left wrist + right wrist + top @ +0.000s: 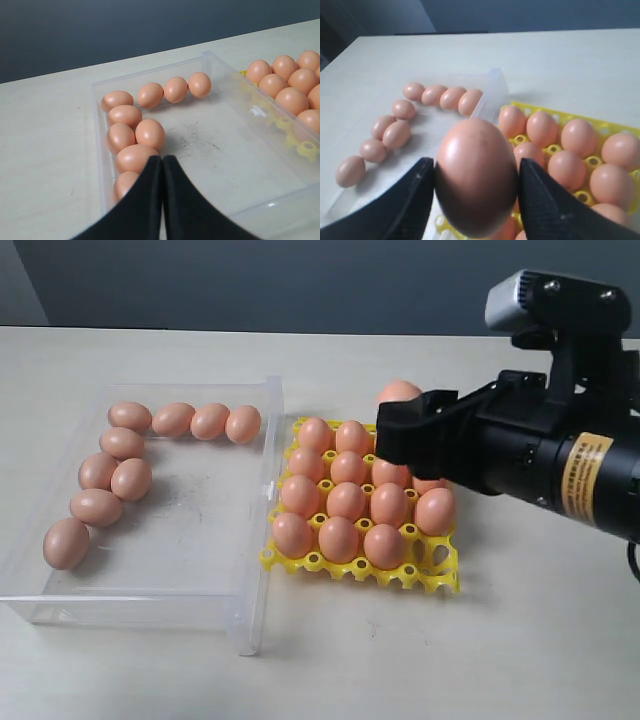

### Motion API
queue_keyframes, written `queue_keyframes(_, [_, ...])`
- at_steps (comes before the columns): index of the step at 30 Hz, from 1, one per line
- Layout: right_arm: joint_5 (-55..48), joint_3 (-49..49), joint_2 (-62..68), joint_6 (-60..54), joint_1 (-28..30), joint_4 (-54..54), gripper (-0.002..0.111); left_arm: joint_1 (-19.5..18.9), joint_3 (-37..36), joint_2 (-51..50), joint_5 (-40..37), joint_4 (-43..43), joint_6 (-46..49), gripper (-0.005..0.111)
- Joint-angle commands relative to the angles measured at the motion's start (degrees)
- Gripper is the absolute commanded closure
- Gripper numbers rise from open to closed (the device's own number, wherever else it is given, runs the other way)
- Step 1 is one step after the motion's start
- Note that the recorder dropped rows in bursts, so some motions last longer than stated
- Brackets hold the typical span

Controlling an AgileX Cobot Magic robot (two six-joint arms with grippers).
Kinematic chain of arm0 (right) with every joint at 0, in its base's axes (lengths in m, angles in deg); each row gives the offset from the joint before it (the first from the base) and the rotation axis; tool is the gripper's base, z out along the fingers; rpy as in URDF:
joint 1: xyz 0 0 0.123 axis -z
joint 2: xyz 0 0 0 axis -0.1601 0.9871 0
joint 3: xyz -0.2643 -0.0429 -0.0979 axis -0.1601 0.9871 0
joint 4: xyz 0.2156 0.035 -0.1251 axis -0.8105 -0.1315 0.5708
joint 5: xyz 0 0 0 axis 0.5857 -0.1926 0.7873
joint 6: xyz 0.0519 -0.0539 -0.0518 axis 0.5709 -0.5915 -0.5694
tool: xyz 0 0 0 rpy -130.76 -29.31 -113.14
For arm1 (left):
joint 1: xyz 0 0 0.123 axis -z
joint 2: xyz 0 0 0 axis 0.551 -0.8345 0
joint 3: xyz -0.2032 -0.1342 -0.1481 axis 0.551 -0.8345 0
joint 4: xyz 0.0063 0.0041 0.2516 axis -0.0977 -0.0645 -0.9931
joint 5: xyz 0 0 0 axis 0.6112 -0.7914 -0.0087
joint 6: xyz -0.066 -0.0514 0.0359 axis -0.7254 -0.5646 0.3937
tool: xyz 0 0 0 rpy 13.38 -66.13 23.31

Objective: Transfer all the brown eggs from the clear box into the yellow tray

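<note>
My right gripper (pixel 476 172) is shut on one brown egg (pixel 475 165), pinched on both sides between the black fingers. In the exterior view that gripper (pixel 405 430) hangs over the far right part of the yellow tray (pixel 440 578), and the held egg's top (pixel 400 392) peeks out behind it. Several eggs (pixel 346 500) fill the tray's cups. Several more eggs (pixel 131 478) line the left and far walls of the clear box (pixel 262 540). My left gripper (pixel 162 160) is shut on nothing, raised in front of the box.
The clear box touches the yellow tray's left side. Both stand on a pale tabletop (pixel 520 650), with bare surface in front of and right of the tray. A dark wall (pixel 300 280) runs behind the table's far edge.
</note>
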Motion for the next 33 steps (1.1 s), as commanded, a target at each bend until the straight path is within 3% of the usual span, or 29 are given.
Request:
queue_keyframes(1, [10.94,-0.27,1.12,-2.78,0.23,-3.14,0.109,0.07,-0.23,0.28,0.59,0.0,-0.15,0.106])
queue_keyframes(10, [51.9,-4.39,1.22,3.39,0.23,-1.18,0.109,0.07,-0.23,0.28,0.59,0.0,-0.15,0.106])
queue_keyframes(13, [55.55,-8.91,0.62,3.21,0.23,-0.89,0.109,0.07,-0.23,0.28,0.59,0.0,-0.15,0.106])
queue_keyframes(16, [48.8,-12.6,-1.06,2.06,0.23,-0.27,0.109,0.07,-0.23,0.28,0.59,0.0,-0.15,0.106])
queue_keyframes(23, [17.13,-13.46,-5.87,2.06,0.23,0.51,0.109,0.07,-0.23,0.28,0.59,0.0,-0.15,0.106])
queue_keyframes(33, [-0.91,-3.44,-12.6,4.3,0.23,4.86,0.109,0.07,-0.23,0.28,0.59,0.0,-0.15,0.106])
